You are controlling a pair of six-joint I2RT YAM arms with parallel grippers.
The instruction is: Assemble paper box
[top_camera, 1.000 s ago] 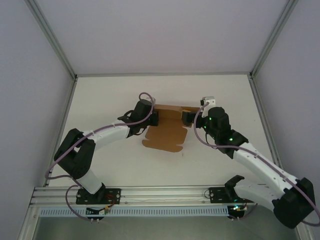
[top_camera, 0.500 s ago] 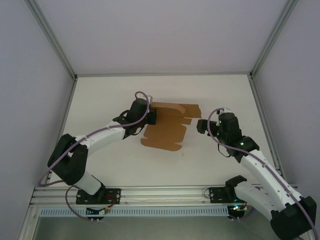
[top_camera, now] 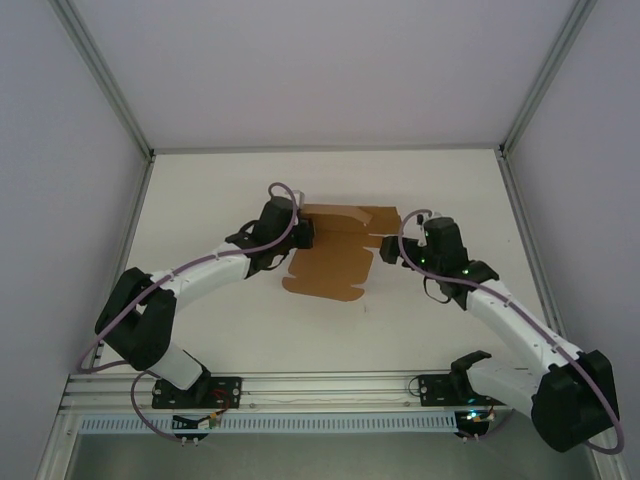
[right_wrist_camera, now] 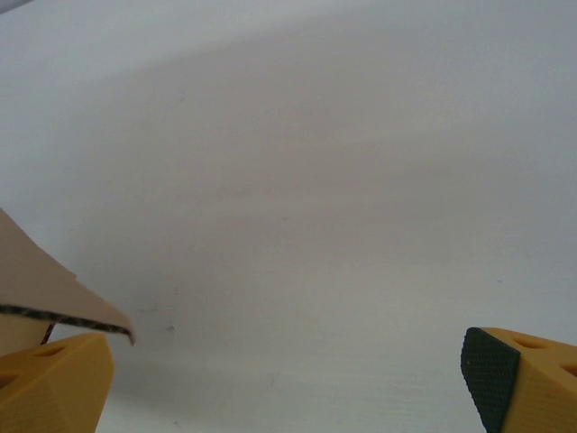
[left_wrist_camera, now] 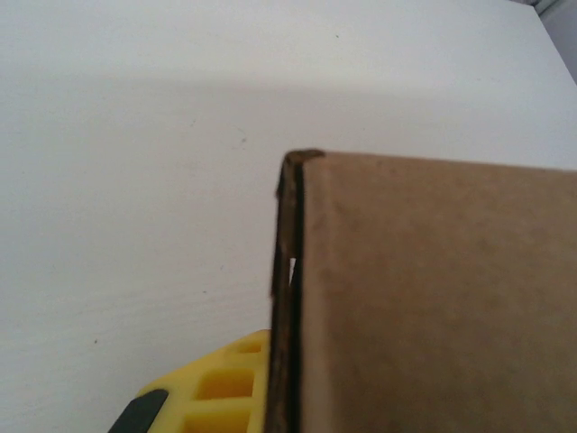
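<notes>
Our left gripper (top_camera: 301,233) is clamped on the left edge of the box (top_camera: 330,262), a partly folded brown sheet lying on the table (top_camera: 250,330). Our right gripper (top_camera: 386,250) hangs just right of the box, jaws wide apart, with a flap corner above one finger (right_wrist_camera: 54,383).

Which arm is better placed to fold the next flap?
Probably right: the right gripper, open, sits beside the paper box; the left gripper is clamped on its left side.
</notes>
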